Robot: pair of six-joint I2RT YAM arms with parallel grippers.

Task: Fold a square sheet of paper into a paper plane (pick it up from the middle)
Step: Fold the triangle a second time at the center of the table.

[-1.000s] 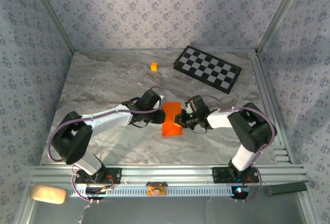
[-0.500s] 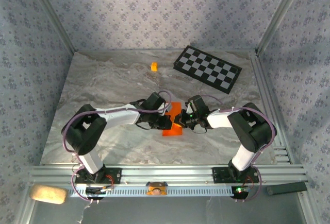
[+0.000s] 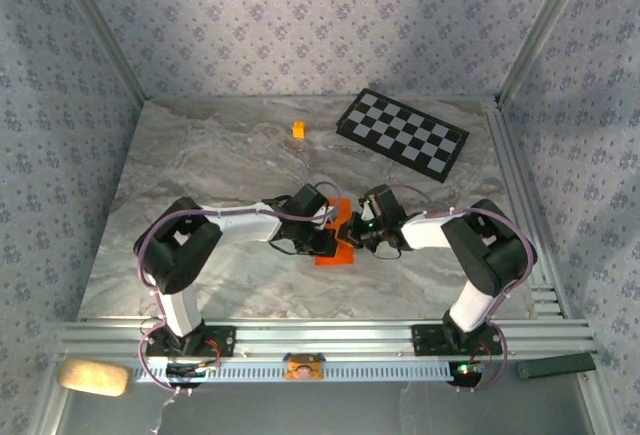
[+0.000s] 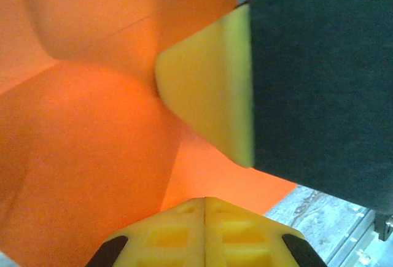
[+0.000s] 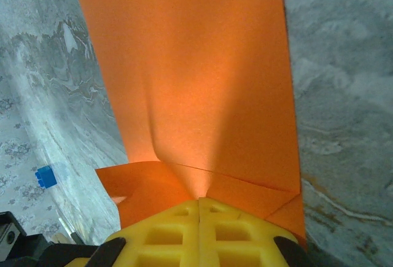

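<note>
My right gripper (image 5: 198, 208) is clamped on a folded edge of the square sheet of paper (image 5: 196, 64), and my left gripper (image 4: 204, 208) is shut over its other side. Seen from above, both heads cover most of it, mid-table (image 3: 200, 165)

One orange paper sheet (image 3: 333, 254), one tiny orange cube (image 3: 298, 129), one checkered board (image 3: 402, 133) far right, two tools: left tool (image 3: 335, 233), right tool (image 3: 351, 230).

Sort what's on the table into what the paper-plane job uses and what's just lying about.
In use:
square sheet of paper, creased, pinched from one side
left gripper, shut over it
right gripper, shut on it

Lying about:
small orange cube
checkered board
</note>
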